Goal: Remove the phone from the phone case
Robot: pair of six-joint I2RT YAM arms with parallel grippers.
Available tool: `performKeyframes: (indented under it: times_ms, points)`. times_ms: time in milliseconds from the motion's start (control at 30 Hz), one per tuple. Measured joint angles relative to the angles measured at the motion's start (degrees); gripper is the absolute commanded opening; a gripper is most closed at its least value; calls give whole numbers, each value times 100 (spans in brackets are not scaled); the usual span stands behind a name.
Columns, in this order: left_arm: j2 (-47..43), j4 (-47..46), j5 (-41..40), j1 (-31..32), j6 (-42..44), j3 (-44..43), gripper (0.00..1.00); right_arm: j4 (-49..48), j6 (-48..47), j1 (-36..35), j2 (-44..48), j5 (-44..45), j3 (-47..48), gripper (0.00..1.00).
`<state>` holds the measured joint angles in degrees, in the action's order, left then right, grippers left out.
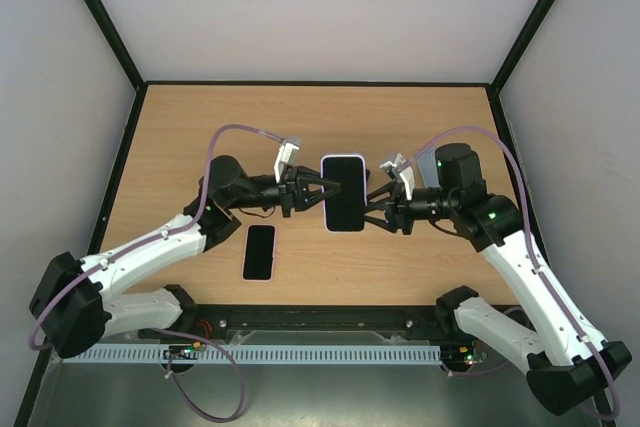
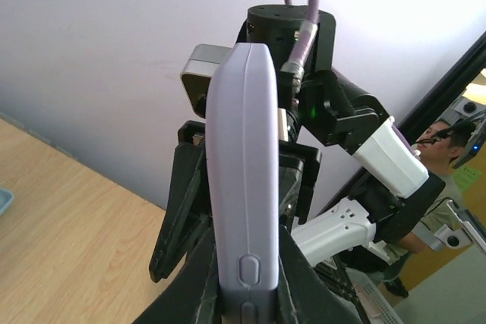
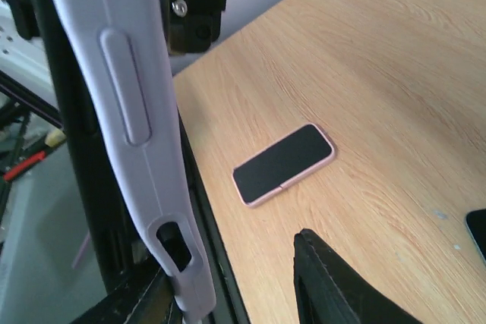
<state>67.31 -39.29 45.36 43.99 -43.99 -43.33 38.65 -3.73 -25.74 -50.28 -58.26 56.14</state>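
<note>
Phone [image 1: 343, 193], screen dark and facing up, is seen seated in the lavender phone case [image 2: 243, 157], and the pair is held in the air between the two arms, above the middle of the table [image 1: 200, 127]. The case's left edge is pinched by the left gripper [image 1: 312, 187], jaws clamped shut on it. This is judged to be an anchor, so the far side can be worked. At the opposite edge the right gripper [image 1: 376, 201] is placed with its jaws parted: in the right wrist view one finger [image 3: 323, 286] is shown clear of the case's side. No peeling grip is judged to be made yet. A pink phone [image 1: 259, 252] can be seen lying flat on the table, near the left arm.
</note>
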Motion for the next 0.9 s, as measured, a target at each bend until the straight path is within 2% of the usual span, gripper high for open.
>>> performKeyframes:
  times_ms: [100, 167, 333, 467, 667, 733, 833, 900]
  points:
    - [-31, -339, -94, 42, -24, 140, 2, -175, 470, 52, -4, -197, 59, 43]
    - [4, -540, -116, 55, -44, 216, 2, -334, 815, 92, -11, -378, 59, 42]
    - [229, -1172, -151, 105, -302, 269, 2, -822, 1445, 153, -50, -850, 59, 28]
    - [393, -1545, -186, 111, -546, 280, 3, -1036, 1674, 177, -57, -1161, 57, 3]
    - [455, -1429, -319, 59, -684, 164, 10, -1154, 1827, 247, -33, -1075, 42, 2]
    - [402, -1231, -398, 13, -634, 149, 19, -1132, 1840, 245, -31, -835, 2, 2]
    - [328, -450, -723, -50, -286, 92, 50, -1145, 1943, 234, 35, -168, -251, 2]
    - [284, 348, -1222, -68, 7, 90, 62, -1211, 1998, 214, 103, 271, -496, 2]
